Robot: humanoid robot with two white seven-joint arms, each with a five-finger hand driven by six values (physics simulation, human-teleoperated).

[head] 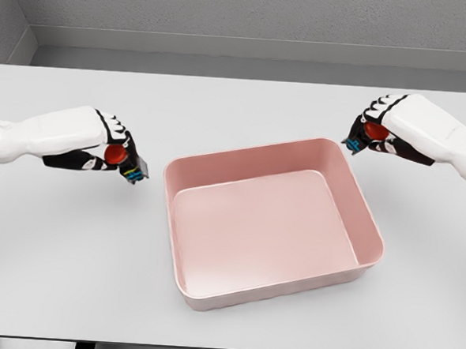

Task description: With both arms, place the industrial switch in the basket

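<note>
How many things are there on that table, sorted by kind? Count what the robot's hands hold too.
Industrial switches, red button on top: 2, one in the left hand at, one in the right hand at
Pink basket: 1
Total: 3

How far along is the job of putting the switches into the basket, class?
Done: each hand has picked up a switch. In hand: the left hand grips a switch left of the pink basket; the right hand grips another switch by the basket's far right corner. Left: carrying both over the rim and releasing them. The basket holds nothing yet.
</note>
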